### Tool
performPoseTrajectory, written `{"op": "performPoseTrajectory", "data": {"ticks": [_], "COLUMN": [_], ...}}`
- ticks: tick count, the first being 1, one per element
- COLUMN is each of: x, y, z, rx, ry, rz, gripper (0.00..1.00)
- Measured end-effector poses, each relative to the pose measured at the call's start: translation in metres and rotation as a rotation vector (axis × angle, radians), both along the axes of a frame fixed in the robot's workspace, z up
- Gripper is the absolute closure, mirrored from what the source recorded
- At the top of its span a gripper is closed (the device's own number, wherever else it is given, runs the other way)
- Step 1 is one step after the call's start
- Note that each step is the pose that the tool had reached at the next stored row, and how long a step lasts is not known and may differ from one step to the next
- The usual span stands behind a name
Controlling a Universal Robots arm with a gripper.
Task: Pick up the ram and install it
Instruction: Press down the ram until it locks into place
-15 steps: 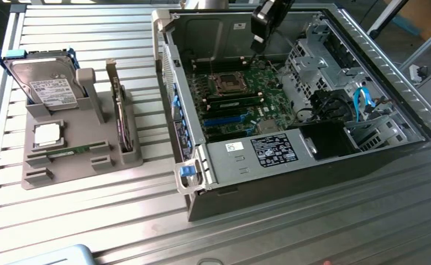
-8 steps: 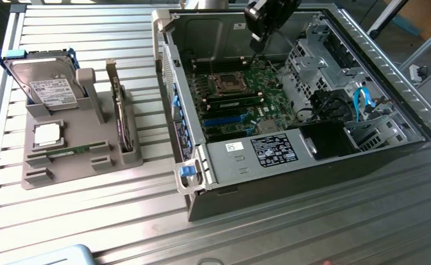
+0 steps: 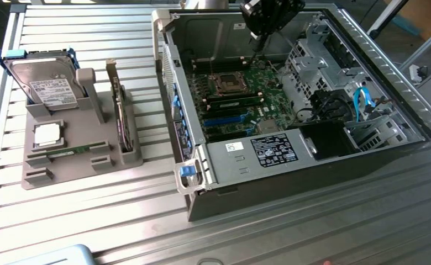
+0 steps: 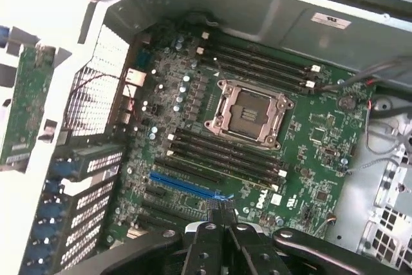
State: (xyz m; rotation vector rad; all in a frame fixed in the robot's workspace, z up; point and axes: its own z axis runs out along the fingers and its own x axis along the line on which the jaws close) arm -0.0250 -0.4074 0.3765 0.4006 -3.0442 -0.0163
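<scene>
The table (image 3: pixel 90 210) carries two containers. The larger is the open computer case (image 3: pixel 392 110), lying on its side; it holds the motherboard (image 4: pixel 193 114) with its bare processor socket (image 4: pixel 248 113) and a memory slot bank (image 4: pixel 222 152) beside the socket. One slot in that bank appears to hold a seated stick (image 3: pixel 234 101), though this cannot be confirmed. The smaller container is the grey holder (image 3: pixel 68 165), well apart at the exterior view's left. It holds the hard drive (image 3: pixel 47 85) upright, an expansion card (image 3: pixel 116 110) on edge, and the ram (image 3: pixel 83 148), which lies low in a groove near the holder's front. The ram is judged light, thin, stiff along its length, and fragile: bending loads and contact with the chips or edge contacts are to be avoided. Take hold across the two flat faces near mid-length, or by the short ends. The gripper (image 4: pixel 222 223) hangs above the motherboard inside the case, far from the holder. Its jaws are pressed together with nothing visible between them.
</scene>
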Motion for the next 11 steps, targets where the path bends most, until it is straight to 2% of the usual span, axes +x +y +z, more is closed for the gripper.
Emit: {"op": "performPoseTrajectory", "data": {"ticks": [1,5,10,11], "x": [0.0000,0.0000,-0.0004,-0.0016], "y": [0.0000,0.0000,0.0000,-0.0001], "z": [-0.0001,-0.0002,-0.0002,0.0000], "rx": [0.0001,0.0001,0.0003,0.0006], "ry": [0.0000,0.0000,-0.0010,-0.0092], "rz": [-0.051,-0.170,-0.178,-0.178], "gripper": [0.90,0.90,0.90,0.90]}}
